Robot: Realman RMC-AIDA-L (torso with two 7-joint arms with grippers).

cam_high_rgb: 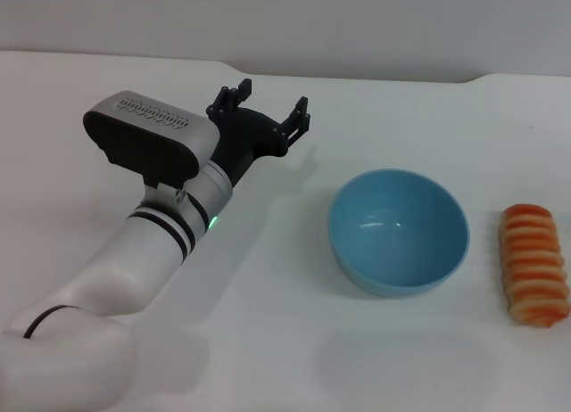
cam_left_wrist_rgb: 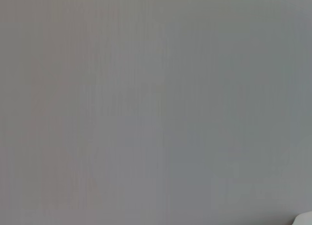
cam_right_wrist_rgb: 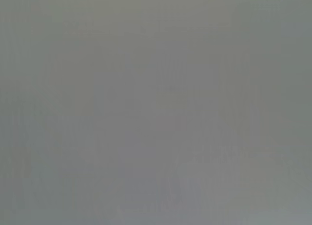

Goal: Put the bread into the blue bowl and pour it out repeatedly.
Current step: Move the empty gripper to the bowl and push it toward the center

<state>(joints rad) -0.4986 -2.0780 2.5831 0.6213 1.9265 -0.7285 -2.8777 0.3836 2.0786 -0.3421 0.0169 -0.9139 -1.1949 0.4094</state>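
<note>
Striped bread (cam_high_rgb: 533, 266) beside empty blue bowl (cam_high_rgb: 398, 230)

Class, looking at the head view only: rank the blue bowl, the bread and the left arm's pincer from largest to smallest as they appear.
1. Blue bowl, clearly widest.
2 and 3. The bread and the open left pincer look close in extent; the pincer sits farther from the camera, so their order is unsure.

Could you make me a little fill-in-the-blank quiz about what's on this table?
1. The blue bowl has ____ inside it.
2. The bread lies on the table to the bowl's ____.
3. The left gripper has its fingers ____, holding nothing.

Missing words: nothing; right; open
</note>
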